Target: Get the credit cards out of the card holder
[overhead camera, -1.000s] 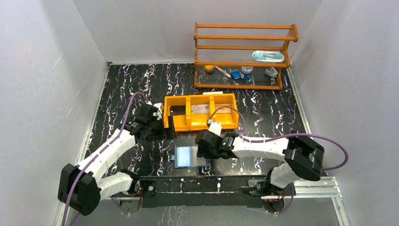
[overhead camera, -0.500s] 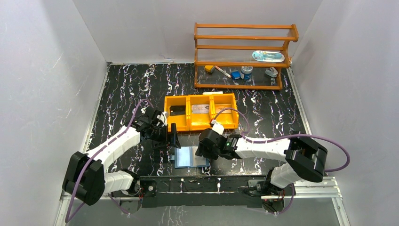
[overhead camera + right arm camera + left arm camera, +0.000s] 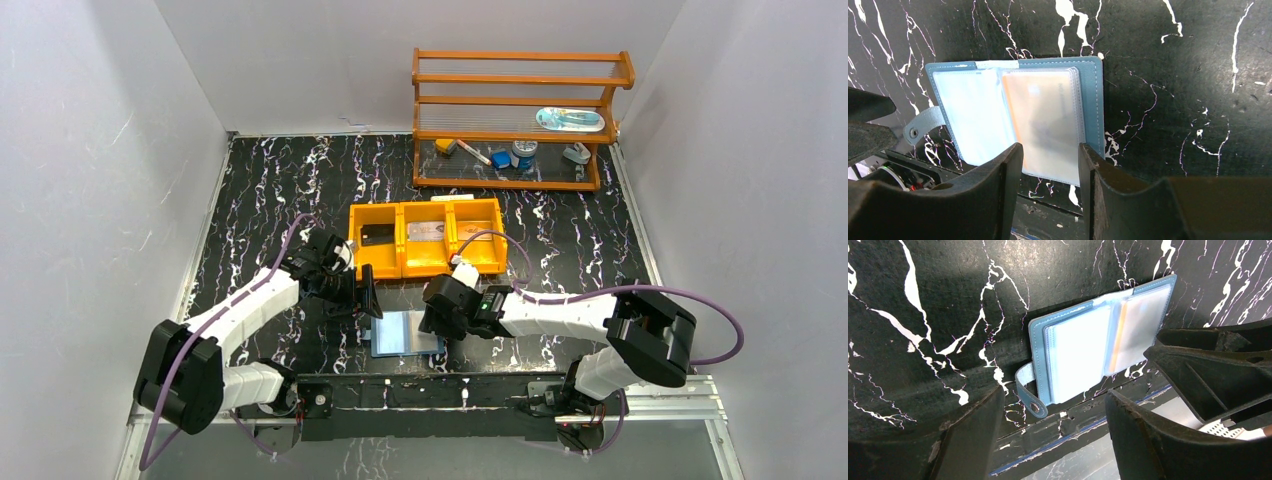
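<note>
The blue card holder (image 3: 405, 333) lies open and flat near the table's front edge, strap to the left. It shows in the left wrist view (image 3: 1083, 352) and the right wrist view (image 3: 1013, 112). An orange card (image 3: 1043, 120) sits in the clear sleeve of its right leaf; the left leaf's sleeve looks pale. My left gripper (image 3: 365, 296) hovers open and empty just left of and behind the holder (image 3: 1055, 440). My right gripper (image 3: 432, 318) is open and empty over the holder's right leaf (image 3: 1050, 185). A dark card (image 3: 378, 238) and a silvery card (image 3: 427, 231) lie in the orange tray.
The orange three-compartment tray (image 3: 425, 266) stands just behind both grippers. A wooden shelf (image 3: 520, 120) with small items is at the back right. The black mounting rail (image 3: 430, 390) runs right in front of the holder. White walls close in both sides.
My left gripper has moved from the tray's left end right and forward to the holder's left side. The right gripper has barely shifted; the holder lies as before.
</note>
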Tool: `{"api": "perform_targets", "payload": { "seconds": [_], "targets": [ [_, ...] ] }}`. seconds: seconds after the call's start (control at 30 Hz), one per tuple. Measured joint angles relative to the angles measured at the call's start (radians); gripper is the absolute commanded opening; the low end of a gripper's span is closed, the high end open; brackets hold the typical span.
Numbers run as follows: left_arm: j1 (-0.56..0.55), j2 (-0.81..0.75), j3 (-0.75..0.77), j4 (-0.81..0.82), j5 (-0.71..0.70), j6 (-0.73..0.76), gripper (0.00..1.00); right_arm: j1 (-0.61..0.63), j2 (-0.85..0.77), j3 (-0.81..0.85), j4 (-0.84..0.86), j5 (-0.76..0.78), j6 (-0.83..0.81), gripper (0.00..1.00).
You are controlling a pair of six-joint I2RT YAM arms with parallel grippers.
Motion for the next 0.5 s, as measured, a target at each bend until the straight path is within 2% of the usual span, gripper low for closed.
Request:
{"api": "perform_targets", "payload": {
  "seconds": [0.5],
  "targets": [
    [-0.033,0.064,-0.019,0.008,0.001,-0.014,0.58,0.0,0.021,0.004,-0.012,-0.003,0.0,0.51]
  ]
}}
